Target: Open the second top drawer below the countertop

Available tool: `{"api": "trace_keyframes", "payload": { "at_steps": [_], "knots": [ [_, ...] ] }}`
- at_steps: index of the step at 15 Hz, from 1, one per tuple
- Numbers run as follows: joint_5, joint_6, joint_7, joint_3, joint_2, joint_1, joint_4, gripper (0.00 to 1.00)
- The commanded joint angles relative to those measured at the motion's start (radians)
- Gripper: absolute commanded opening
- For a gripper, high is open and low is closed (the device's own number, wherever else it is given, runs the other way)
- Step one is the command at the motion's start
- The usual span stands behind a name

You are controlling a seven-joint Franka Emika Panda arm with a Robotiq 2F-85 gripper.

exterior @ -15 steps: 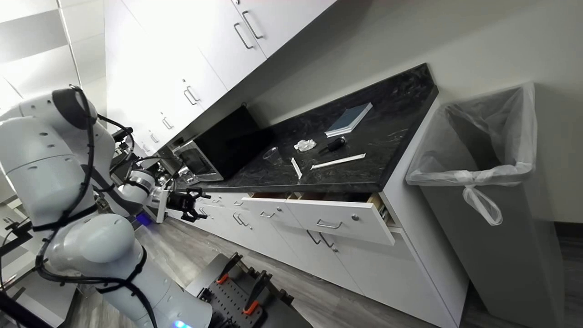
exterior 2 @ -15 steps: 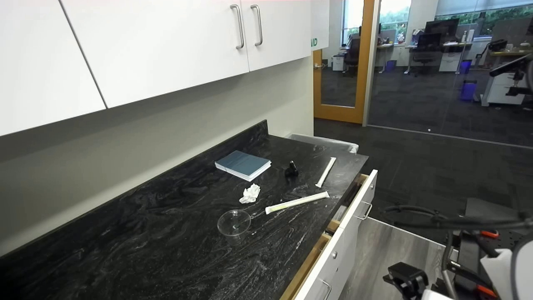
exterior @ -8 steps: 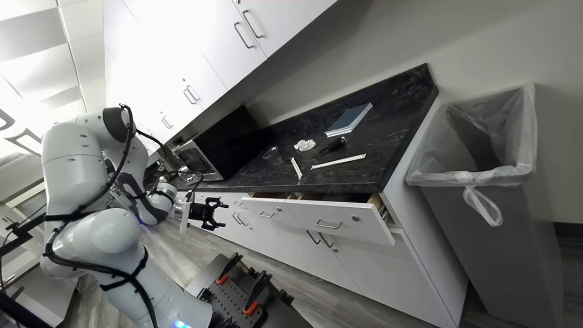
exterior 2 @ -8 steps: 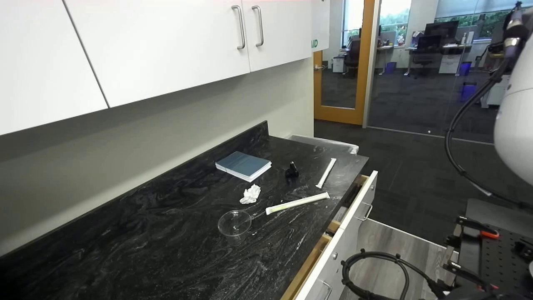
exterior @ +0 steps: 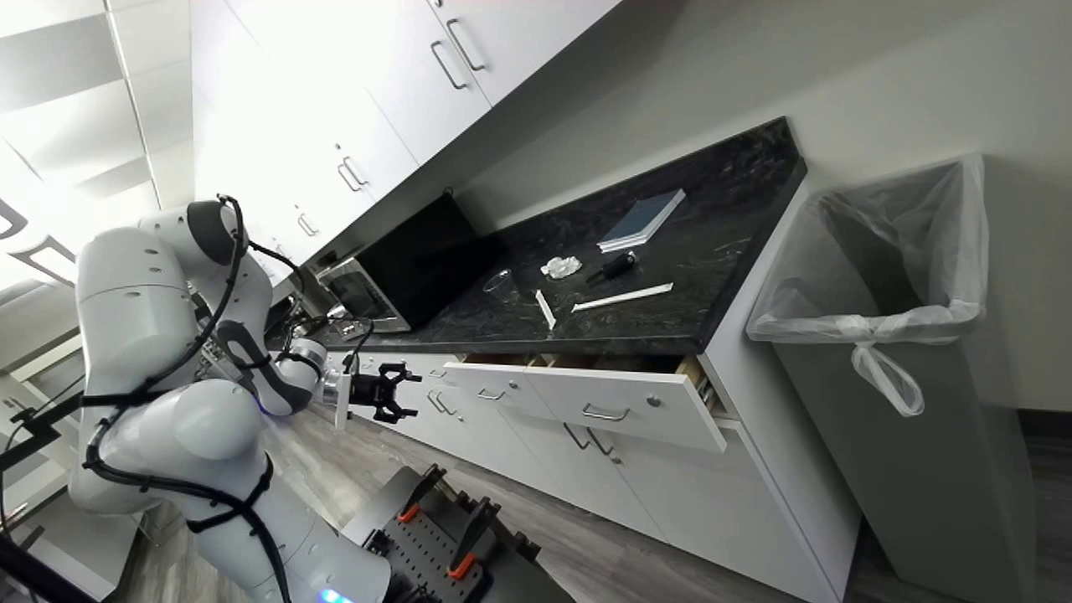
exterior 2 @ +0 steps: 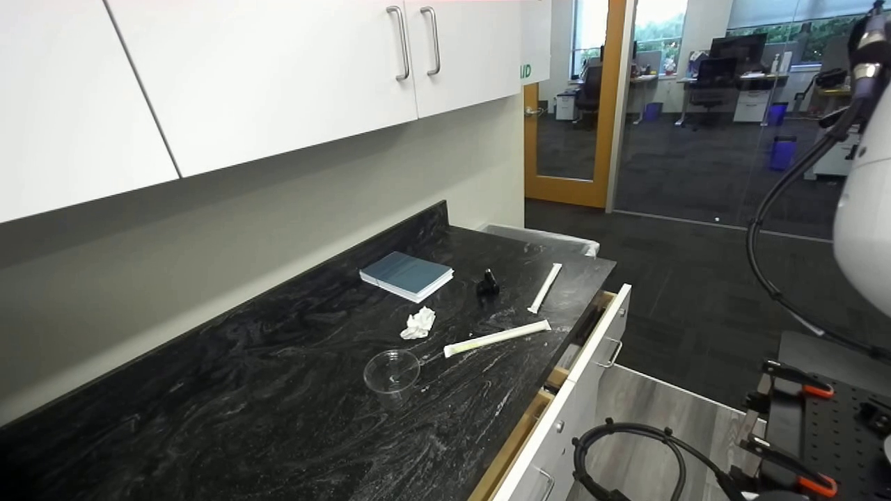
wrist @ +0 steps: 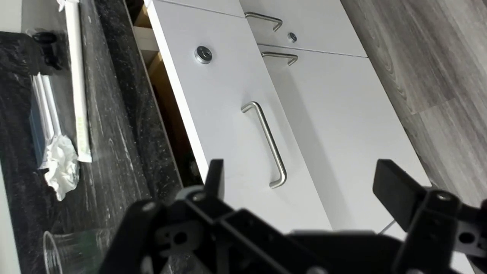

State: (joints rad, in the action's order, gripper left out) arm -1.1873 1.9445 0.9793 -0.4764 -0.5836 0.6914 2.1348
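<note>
- Second drawer [wrist: 228, 121] just under the dark surface [exterior 2: 278, 424], front standing partly out, wooden box [exterior 2: 514, 442] showing
- Fingers [wrist: 397, 188] spread well apart, clear of that drawer's metal handle [wrist: 269, 141]
- Neighbouring drawer [exterior: 624, 394] (the one nearer the bin [exterior: 938, 444]) also partly out
- On the surface: blue book [exterior 2: 407, 273], crumpled paper [exterior 2: 418, 323], two white sticks [exterior 2: 498, 339], clear cup [exterior 2: 392, 372] near the paper

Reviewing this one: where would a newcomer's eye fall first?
Probably on the bulky white robot arm at the left of an exterior view, its end effector open. Next, below the black countertop, the partly open second top drawer, central in the wrist view. Past the countertop's end stands a lined grey bin.
</note>
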Motion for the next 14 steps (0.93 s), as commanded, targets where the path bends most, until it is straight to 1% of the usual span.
{"api": "trace_keyframes", "payload": {
  "at_steps": [1, 2, 5, 7, 10, 12, 13, 14],
  "knots": [
    [-0.081, -0.033, 0.16, 0.085, -0.076, 0.101, -0.032, 1.0],
    [-0.118, -0.052, 0.223, 0.11, -0.1, 0.132, -0.039, 1.0],
    [-0.19, -0.121, 0.397, 0.161, -0.174, 0.186, -0.068, 1.0],
    [-0.218, -0.204, 0.48, 0.187, -0.229, 0.212, -0.098, 1.0],
    [-0.244, -0.284, 0.504, 0.206, -0.313, 0.212, -0.164, 1.0],
    [-0.261, -0.26, 0.457, 0.198, -0.353, 0.185, -0.205, 1.0],
    [-0.254, -0.261, 0.482, 0.182, -0.316, 0.18, -0.152, 1.0],
    [-0.26, -0.26, 0.48, 0.184, -0.336, 0.176, -0.172, 1.0]
  ]
}}
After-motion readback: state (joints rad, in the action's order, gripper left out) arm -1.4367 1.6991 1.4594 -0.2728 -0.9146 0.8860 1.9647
